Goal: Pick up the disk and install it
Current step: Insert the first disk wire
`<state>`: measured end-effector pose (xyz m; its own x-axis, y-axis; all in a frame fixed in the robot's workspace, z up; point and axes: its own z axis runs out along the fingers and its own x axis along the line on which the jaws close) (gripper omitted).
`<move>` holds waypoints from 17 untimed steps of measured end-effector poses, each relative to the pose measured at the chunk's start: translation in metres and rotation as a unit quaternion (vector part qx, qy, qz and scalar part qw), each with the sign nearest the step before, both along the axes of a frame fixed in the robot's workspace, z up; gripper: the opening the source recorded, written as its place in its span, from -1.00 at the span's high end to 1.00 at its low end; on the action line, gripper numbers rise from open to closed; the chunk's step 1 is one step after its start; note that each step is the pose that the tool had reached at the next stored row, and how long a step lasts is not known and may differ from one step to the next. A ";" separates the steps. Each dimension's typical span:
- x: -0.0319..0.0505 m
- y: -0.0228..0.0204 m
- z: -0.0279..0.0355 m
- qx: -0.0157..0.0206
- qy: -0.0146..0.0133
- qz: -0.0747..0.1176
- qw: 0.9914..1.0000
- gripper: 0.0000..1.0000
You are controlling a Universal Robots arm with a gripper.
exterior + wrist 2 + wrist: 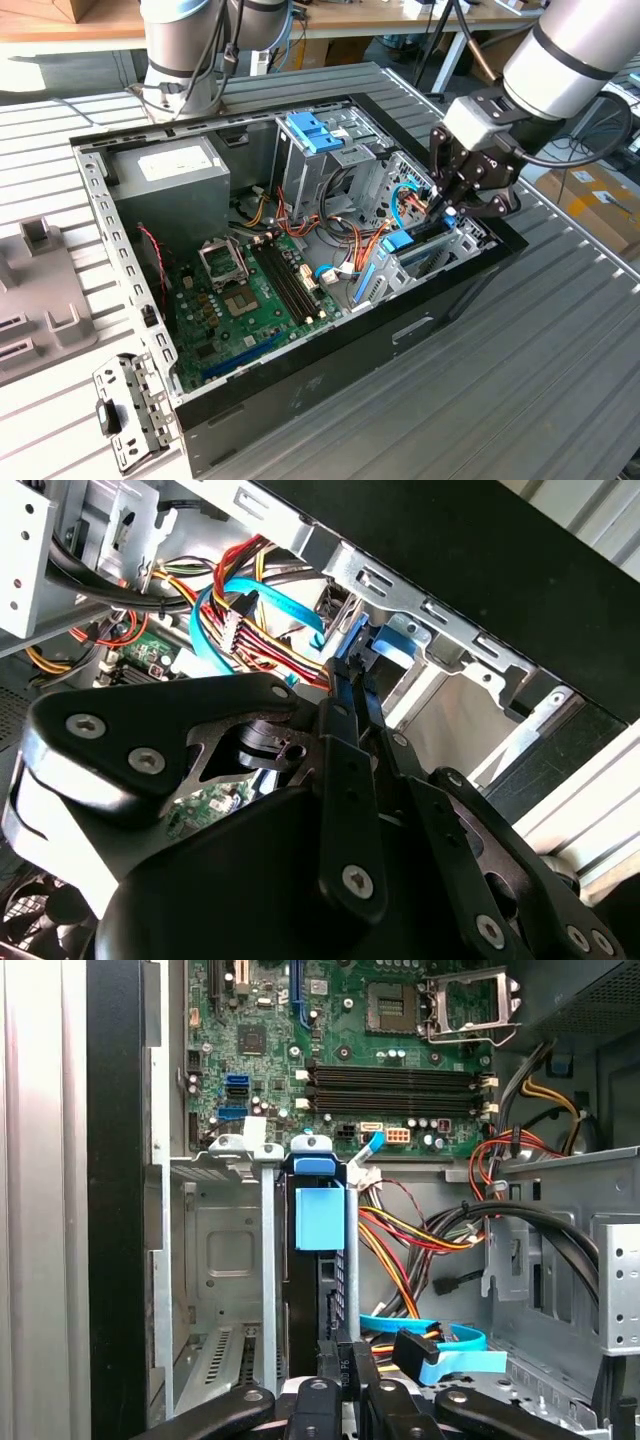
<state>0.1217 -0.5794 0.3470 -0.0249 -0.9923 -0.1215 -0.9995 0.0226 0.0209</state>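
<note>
Presently we list one open computer case (pixel 300 395), lying on its side on a slatted metal table (pixel 560 340), side panel off. Inside we note a green motherboard (pixel 250 300), a grey power supply box (pixel 170 190) with a white label, a pale blue bracket (pixel 314 130) atop a drive cage, and bundles of red, yellow and orange wiring (pixel 400 1235).

The disk (pixel 318 1215) — dark body, bright blue end tab — stands on edge in a metal drive bay (pixel 215 1280) at the case's corner nearest the exterior view's right; in the exterior view its blue rail and tab show at (pixel 400 243).

The gripper (pixel 447 212) hangs over that bay, at the disk's far end. In the first wrist view its black fingers (pixel 340 1380) sit close together about the disk's edge (pixel 325 1310); we read them as narrowly closed on it, though the actual contact is partly hidden. In the second wrist view the gripper (pixel 352 675) points at blue plastic.

Also noted — a flat light blue data cable (pixel 445 1345) beside the gripper, a grey moulded tray (pixel 40 300) and a small metal bracket (pixel 130 410) on the table.
</note>
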 end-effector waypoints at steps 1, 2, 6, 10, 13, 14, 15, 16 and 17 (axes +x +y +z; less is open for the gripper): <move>0.0000 -0.0001 -0.0003 0.000 0.000 0.000 1.000 0.66; 0.0000 -0.0001 -0.0006 0.000 0.000 0.000 1.000 0.66; -0.0004 -0.0010 -0.0016 0.000 0.000 0.001 1.000 0.66; -0.0006 -0.0028 -0.0016 0.000 0.000 0.001 1.000 0.66; -0.0006 -0.0055 -0.0016 0.000 0.000 0.001 1.000 0.66; -0.0006 -0.0068 -0.0016 0.000 0.000 0.001 1.000 0.66; -0.0006 -0.0081 -0.0016 0.000 0.000 0.001 1.000 0.66; -0.0006 -0.0081 -0.0022 0.000 0.000 0.001 1.000 0.66; -0.0006 -0.0080 -0.0025 0.000 0.000 0.001 1.000 0.66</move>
<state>0.1212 -0.5874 0.3444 -0.0236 -0.9923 -0.1213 -0.9996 0.0212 0.0208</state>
